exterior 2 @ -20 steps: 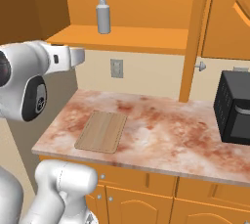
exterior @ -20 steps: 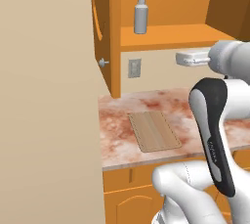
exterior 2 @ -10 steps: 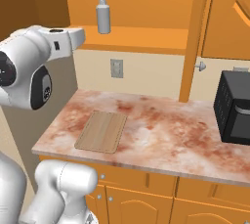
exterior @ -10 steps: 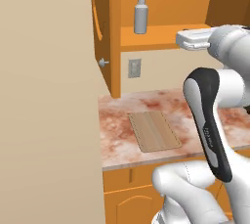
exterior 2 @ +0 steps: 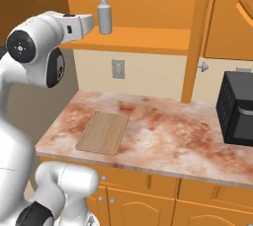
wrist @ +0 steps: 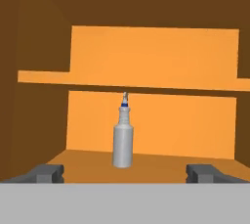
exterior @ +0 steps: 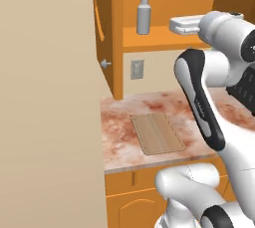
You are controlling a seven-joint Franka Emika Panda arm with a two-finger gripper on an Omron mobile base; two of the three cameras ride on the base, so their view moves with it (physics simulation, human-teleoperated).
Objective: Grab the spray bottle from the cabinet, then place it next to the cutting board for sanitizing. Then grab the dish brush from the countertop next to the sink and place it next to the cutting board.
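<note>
Orange cabinet (wrist: 151, 56) shelving fills the background, its door swung aside. Over the last second the claw (wrist: 125, 171) has risen from just below the shelf to shelf level, jaws spread wide and empty, so the reach for the spray bottle (wrist: 122, 142) can begin. That bottle stands straight ahead of the claw, centred between its tips, long axis vertical, nozzle up.
</note>
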